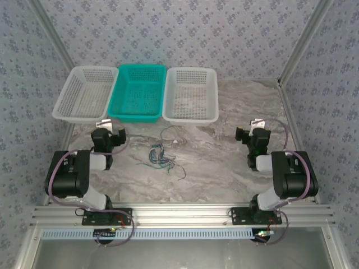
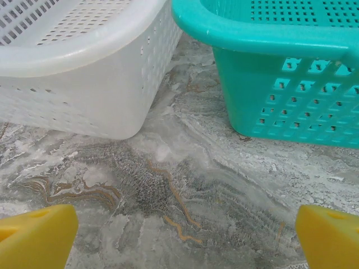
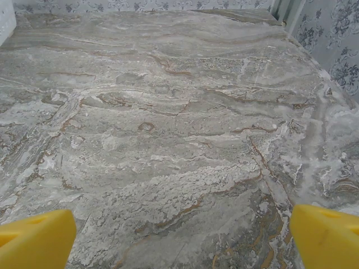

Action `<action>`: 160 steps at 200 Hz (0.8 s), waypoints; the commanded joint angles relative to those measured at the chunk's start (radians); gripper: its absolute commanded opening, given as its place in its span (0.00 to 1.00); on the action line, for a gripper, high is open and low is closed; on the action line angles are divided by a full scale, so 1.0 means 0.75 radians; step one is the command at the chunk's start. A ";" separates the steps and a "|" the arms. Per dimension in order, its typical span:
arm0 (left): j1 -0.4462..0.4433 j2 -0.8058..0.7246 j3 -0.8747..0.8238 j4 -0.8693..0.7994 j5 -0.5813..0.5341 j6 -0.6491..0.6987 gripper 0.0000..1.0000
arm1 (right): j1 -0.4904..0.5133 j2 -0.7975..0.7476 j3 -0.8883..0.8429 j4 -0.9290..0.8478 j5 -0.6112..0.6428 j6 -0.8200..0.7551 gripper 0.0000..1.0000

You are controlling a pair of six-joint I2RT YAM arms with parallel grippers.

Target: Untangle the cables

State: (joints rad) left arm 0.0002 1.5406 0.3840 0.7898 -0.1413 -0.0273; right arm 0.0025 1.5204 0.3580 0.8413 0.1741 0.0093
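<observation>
Cables [image 1: 158, 154] lie tangled — left claw [image 2: 185, 238] and right claw [image 3: 182, 238] gape empty.

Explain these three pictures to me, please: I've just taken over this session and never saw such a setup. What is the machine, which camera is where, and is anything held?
You see a left arm and a right arm, small robots bolted at the near edge of a marble-patterned table. The wide picture comes from a fixed camera above and behind them. Between them lies a tangle of thin cables. Beyond it stand a white basket, a teal basket and a second white basket. The other two pictures come from wrist cameras; the yellow corners are each claw's own fingertips. The left claw faces the white and teal baskets, and the right claw faces tabletop. Both claws are open and hold nothing.
</observation>
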 commanded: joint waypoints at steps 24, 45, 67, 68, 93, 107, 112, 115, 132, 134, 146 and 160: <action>0.005 -0.010 0.030 0.049 0.028 -0.018 0.99 | -0.010 -0.002 0.027 -0.016 -0.013 -0.013 1.00; 0.006 -0.010 0.029 0.049 0.027 -0.018 0.99 | -0.011 -0.002 0.027 -0.015 -0.013 -0.013 1.00; 0.005 -0.011 0.029 0.049 0.027 -0.018 0.99 | -0.014 -0.002 0.029 -0.016 -0.020 -0.013 1.00; 0.004 -0.011 0.029 0.049 0.027 -0.018 0.99 | -0.015 -0.001 0.028 -0.017 -0.021 -0.012 1.00; 0.006 -0.011 0.030 0.050 0.029 -0.017 0.99 | -0.013 -0.001 0.027 -0.016 -0.020 -0.014 1.00; 0.004 -0.011 0.028 0.049 0.029 -0.018 1.00 | -0.008 -0.004 0.021 -0.005 -0.016 -0.020 1.00; 0.005 -0.011 0.028 0.049 0.029 -0.017 0.99 | -0.006 -0.024 0.027 -0.025 -0.022 -0.024 1.00; 0.006 -0.011 0.028 0.049 0.028 -0.018 0.99 | -0.004 -0.045 0.032 -0.051 -0.026 -0.029 1.00; 0.006 -0.021 0.032 0.039 0.005 -0.025 0.99 | 0.028 -0.241 0.097 -0.360 0.062 0.005 1.00; 0.004 -0.027 0.035 0.026 -0.001 -0.029 0.99 | 0.030 -0.269 0.107 -0.408 0.082 0.026 1.00; 0.004 -0.081 0.031 -0.010 -0.062 -0.052 0.99 | 0.031 -0.444 0.148 -0.669 0.174 0.204 1.00; -0.003 -0.187 0.003 -0.063 -0.169 -0.082 0.99 | 0.034 -0.646 0.226 -1.039 0.268 0.472 1.00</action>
State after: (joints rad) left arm -0.0002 1.5196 0.3843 0.7708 -0.1638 -0.0433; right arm 0.0227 1.2606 0.4179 0.5049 0.2321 0.0910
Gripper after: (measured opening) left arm 0.994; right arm 0.997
